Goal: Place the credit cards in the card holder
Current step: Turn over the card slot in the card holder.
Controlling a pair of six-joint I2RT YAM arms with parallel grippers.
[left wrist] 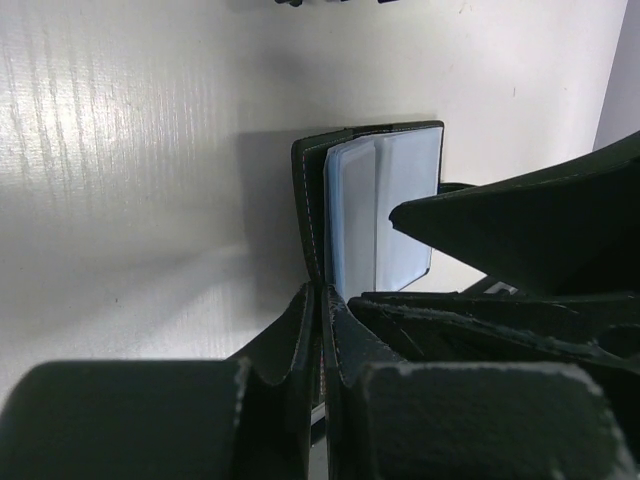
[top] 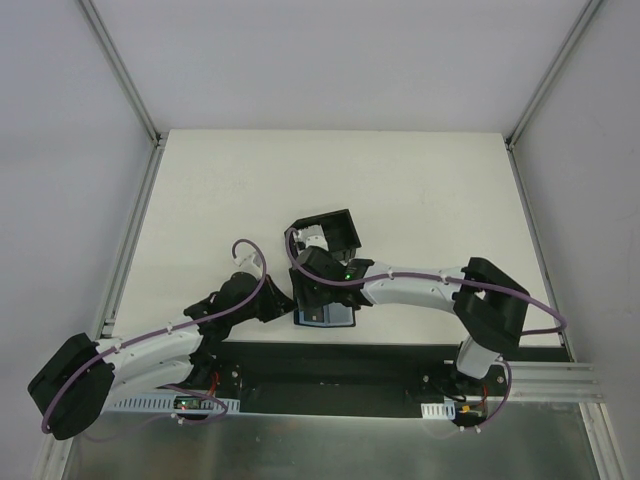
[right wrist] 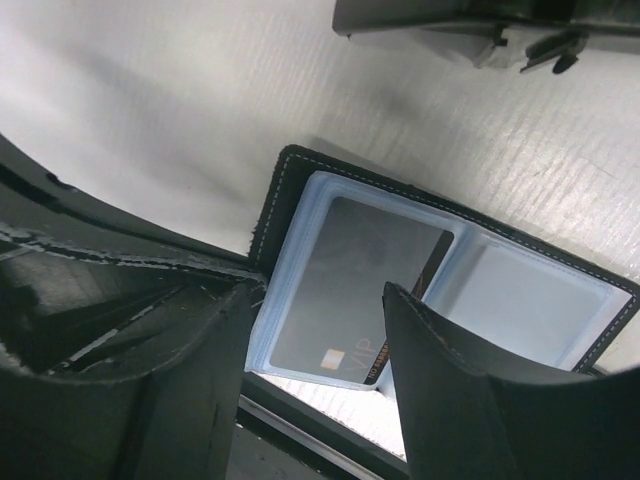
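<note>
The card holder [top: 335, 320] lies open near the table's front edge, its bluish sleeves [right wrist: 530, 300] facing up. A grey credit card [right wrist: 350, 270] marked VIP rests in or on its left sleeve; I cannot tell which. My right gripper [right wrist: 320, 290] hangs just above that card, jaws apart on either side of it, with a gap showing at the left finger. My left gripper [left wrist: 322, 300] is shut on the holder's black cover edge [left wrist: 308, 200]. No credit cards show in the black box.
The black open-topped box [top: 340, 228] stands just behind the card holder, close to my right wrist. The table's front edge and the black rail [right wrist: 330, 440] run right below the holder. My right gripper's finger [left wrist: 530, 230] reaches in over the holder from the right.
</note>
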